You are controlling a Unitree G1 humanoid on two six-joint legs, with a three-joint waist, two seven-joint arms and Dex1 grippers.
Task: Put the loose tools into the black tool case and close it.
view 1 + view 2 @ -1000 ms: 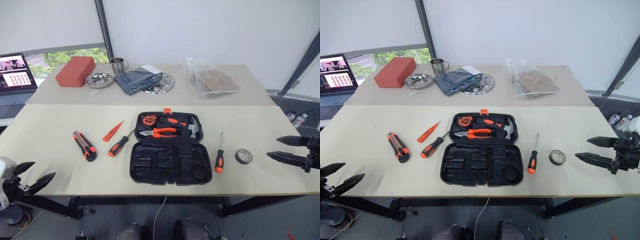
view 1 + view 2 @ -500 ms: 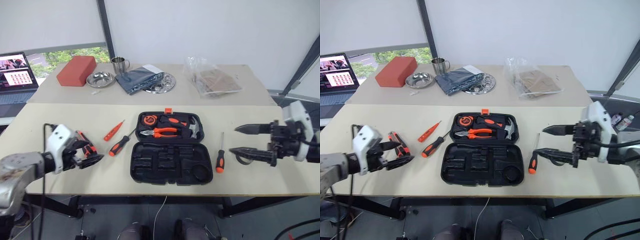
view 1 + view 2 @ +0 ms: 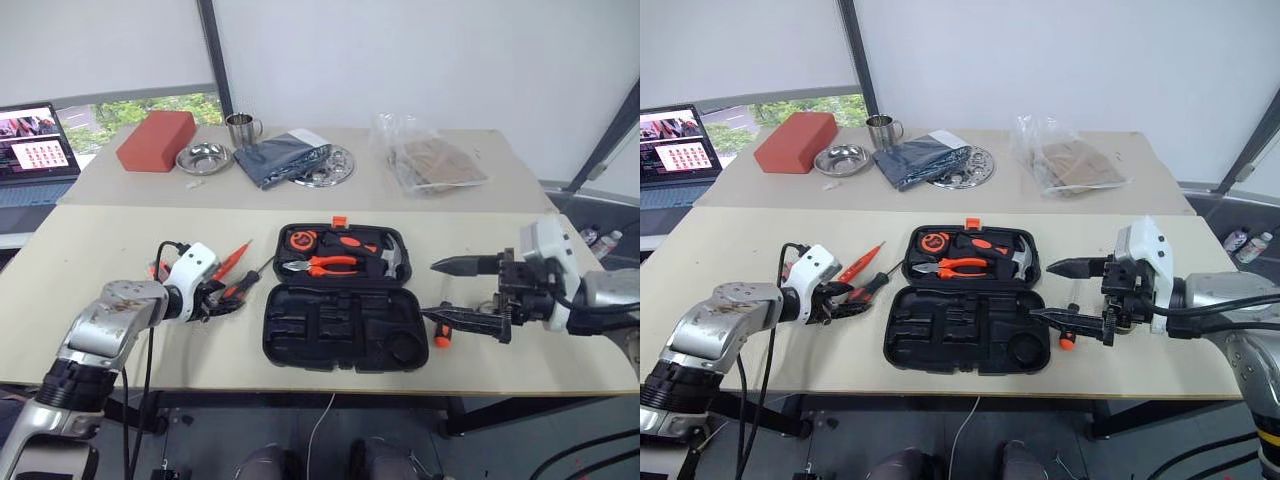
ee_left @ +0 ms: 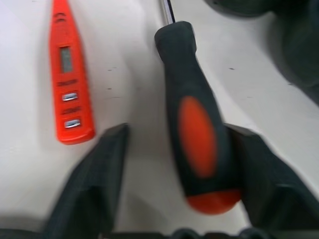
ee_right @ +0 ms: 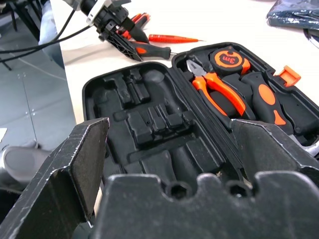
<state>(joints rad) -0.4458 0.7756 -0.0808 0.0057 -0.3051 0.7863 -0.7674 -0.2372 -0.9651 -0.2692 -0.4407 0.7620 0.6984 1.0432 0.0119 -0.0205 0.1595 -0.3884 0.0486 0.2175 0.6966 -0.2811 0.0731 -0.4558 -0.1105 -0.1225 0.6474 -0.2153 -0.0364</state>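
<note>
The black tool case (image 3: pixel 270 330) lies open mid-table, its near half showing bare recesses. My left gripper (image 3: pixel 215 300) is open, and its fingers (image 4: pixel 99 164) straddle the handle of a black-and-orange screwdriver (image 4: pixel 197 129), with a gap on one side. Beside that screwdriver lies the slim orange voltage tester. My left hand mostly hides the utility knife (image 3: pixel 153 270). My right gripper (image 3: pixel 430 290) hovers open over the case's right edge. Under its lower finger the second screwdriver's orange handle end (image 3: pixel 441 338) peeks out. The tape roll is hidden.
Orange-handled pliers (image 3: pixel 325 265), a hammer and a tape measure (image 5: pixel 227 59) sit in the case's far half. The back table holds a red-brown block (image 3: pixel 155 140), a metal bowl (image 3: pixel 201 158), a mug (image 3: pixel 238 128), dark cloth (image 3: pixel 278 160) and a plastic bag (image 3: pixel 430 160). A laptop (image 3: pixel 35 150) stands far left.
My left gripper has travelled right, past the utility knife to the screwdriver handle, and its jaws have narrowed. My right gripper has swung left to the case's right edge, still open.
</note>
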